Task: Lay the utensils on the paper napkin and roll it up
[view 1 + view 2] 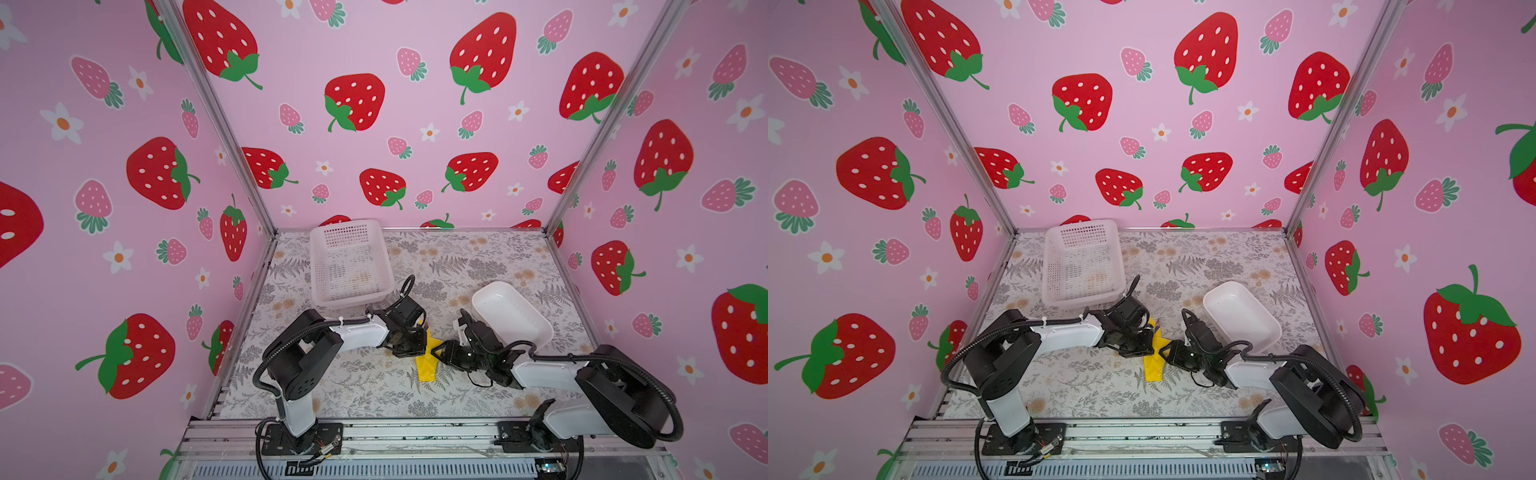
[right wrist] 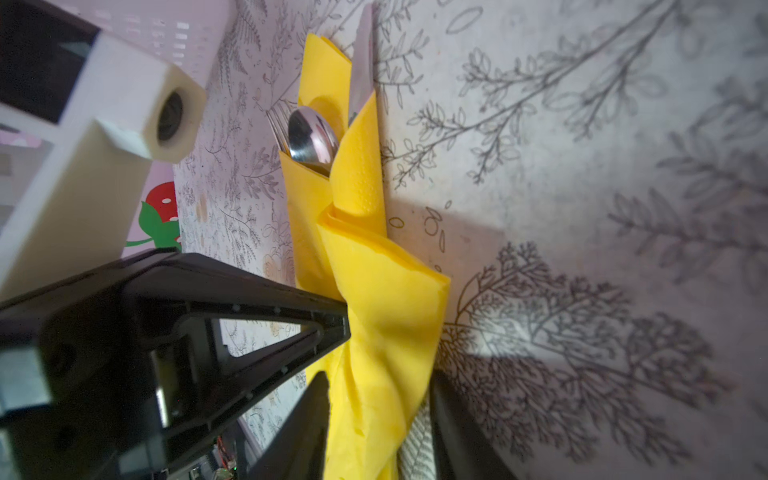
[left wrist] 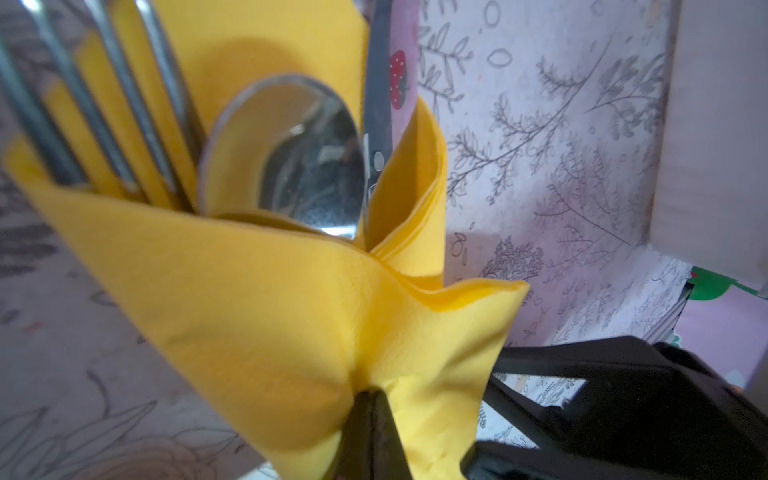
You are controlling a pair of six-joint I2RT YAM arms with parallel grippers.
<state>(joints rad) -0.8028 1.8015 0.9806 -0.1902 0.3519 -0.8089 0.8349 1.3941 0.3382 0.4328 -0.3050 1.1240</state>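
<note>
At the middle of the floral-clothed table [image 1: 332,390], the closed left gripper [image 2: 343,322] pinches the bright yellow paper napkin [image 1: 428,368] loosely wrapped round the slim metal utensils [image 3: 307,166], the right gripper [image 2: 376,415] parted astride it; tightening probably needs steady tension lest they slip out.

Yellow napkin [image 1: 426,369] near white tray [image 1: 512,316]
</note>
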